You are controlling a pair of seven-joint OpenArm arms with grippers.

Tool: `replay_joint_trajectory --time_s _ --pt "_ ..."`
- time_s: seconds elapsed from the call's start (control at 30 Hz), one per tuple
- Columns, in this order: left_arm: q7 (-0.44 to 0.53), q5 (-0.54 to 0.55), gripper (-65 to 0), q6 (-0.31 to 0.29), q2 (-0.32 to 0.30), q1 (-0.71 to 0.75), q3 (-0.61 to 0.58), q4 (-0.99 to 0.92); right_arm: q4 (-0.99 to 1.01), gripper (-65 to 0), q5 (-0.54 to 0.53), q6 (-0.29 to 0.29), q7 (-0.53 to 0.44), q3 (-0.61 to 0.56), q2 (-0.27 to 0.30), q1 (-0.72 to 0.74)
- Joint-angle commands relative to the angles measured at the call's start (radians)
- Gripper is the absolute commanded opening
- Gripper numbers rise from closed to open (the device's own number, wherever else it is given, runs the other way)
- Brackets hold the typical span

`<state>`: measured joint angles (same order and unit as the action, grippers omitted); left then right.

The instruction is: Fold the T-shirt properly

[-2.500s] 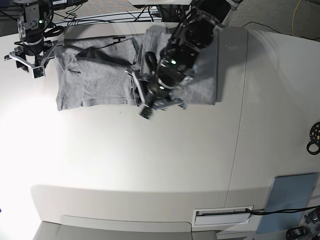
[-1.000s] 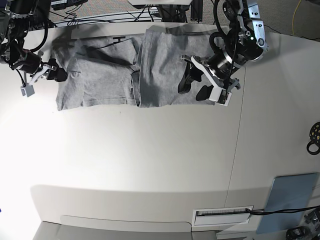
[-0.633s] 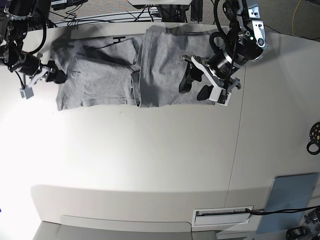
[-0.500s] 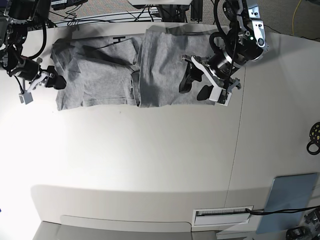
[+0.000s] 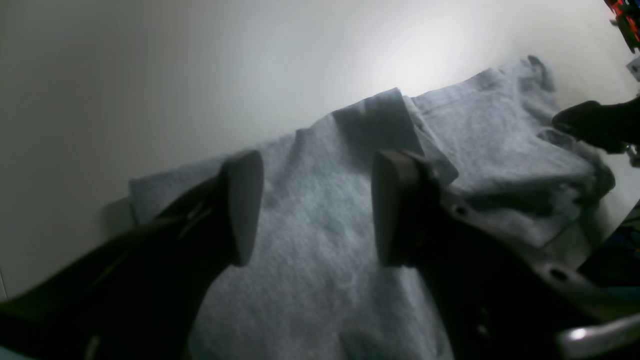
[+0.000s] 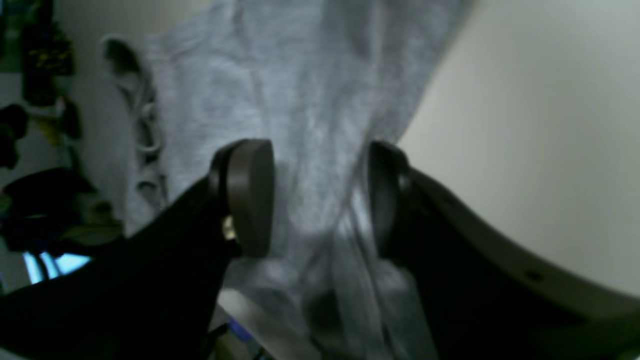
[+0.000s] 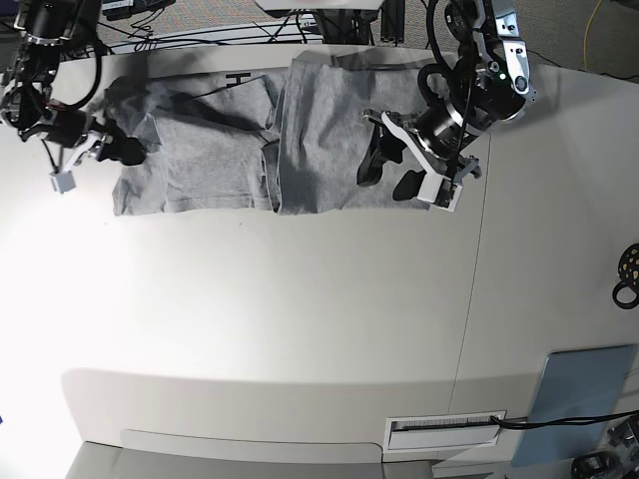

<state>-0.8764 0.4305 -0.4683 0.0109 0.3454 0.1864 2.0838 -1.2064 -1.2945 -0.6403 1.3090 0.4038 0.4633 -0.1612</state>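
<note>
Writing: a small black mark like the letter H shows on the T-shirt [image 7: 215, 150] near its far edge in the base view; no other lettering can be read, and no brand is legible anywhere.
T-shirt: grey, lying flat at the far side of the white table [image 7: 300, 299], toward 12 o'clock in the base view — partly folded, with a raised fold line running down its middle and one half overlapping the other.
T-shirt edges: the near hem runs roughly straight from 9 to 3 o'clock; the corner at 9 o'clock is lifted and bunched. In the left wrist view the shirt [image 5: 320, 240] fills the lower frame, with a folded flap standing out at 12 o'clock.
Left gripper: the left gripper [image 7: 404, 172] hangs over the shirt's end at 3 o'clock, just beside that edge; in its own view the left gripper [image 5: 310, 210] has its jaws spread wide with bare cloth showing between the pads and nothing held.
Right gripper: the right gripper [image 7: 110, 150] sits at the shirt's 9 o'clock corner; in its own view the right gripper [image 6: 317, 200] has its jaws apart with a ridge of shirt cloth [image 6: 300, 125] running between them — whether the pads press it I cannot tell.
Open room: the whole near half of the table, from 4 round to 8 o'clock, is bare white surface.
Table seam: a seam [image 7: 479, 259] runs front to back just past the left gripper at 3 o'clock.
Other things: a blue-grey pad [image 7: 584, 394] lies at the 4 o'clock corner, and a black ring-shaped item [image 7: 629, 274] at the 3 o'clock edge, both well apart from the shirt.
</note>
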Motion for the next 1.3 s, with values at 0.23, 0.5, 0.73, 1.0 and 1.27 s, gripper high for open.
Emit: replay_joint_trajectory --time_s 0.23,0.5,0.73,1.0,1.27 --pt "0.019 0.015 -29.6 -0.004 0.003 0.021 0.0 0.018 -0.008 -35.0 0.035 0.004 0.043 0.001 -0.026 0.001" --pt "0.019 0.014 -29.6 -0.004 0.003 0.026 0.0 0.018 -0.008 -45.8 0.035 -0.052 0.045 0.001 -0.058 0.001" --pt "0.019 -0.047 -29.6 -0.001 0.003 0.035 0.0 0.018 -0.011 -65.0 0.035 -0.058 -0.058 0.003 -0.031 0.012" --pt "0.078 -0.132 -29.6 0.0 0.003 0.1 0.0 0.014 -0.028 -65.0 0.035 -0.058 -0.086 0.008 0.111 0.014" --pt "0.125 -0.229 -29.6 0.015 0.003 0.123 0.0 -0.076 -0.288 -65.0 0.036 -0.048 0.01 0.036 0.066 0.005"
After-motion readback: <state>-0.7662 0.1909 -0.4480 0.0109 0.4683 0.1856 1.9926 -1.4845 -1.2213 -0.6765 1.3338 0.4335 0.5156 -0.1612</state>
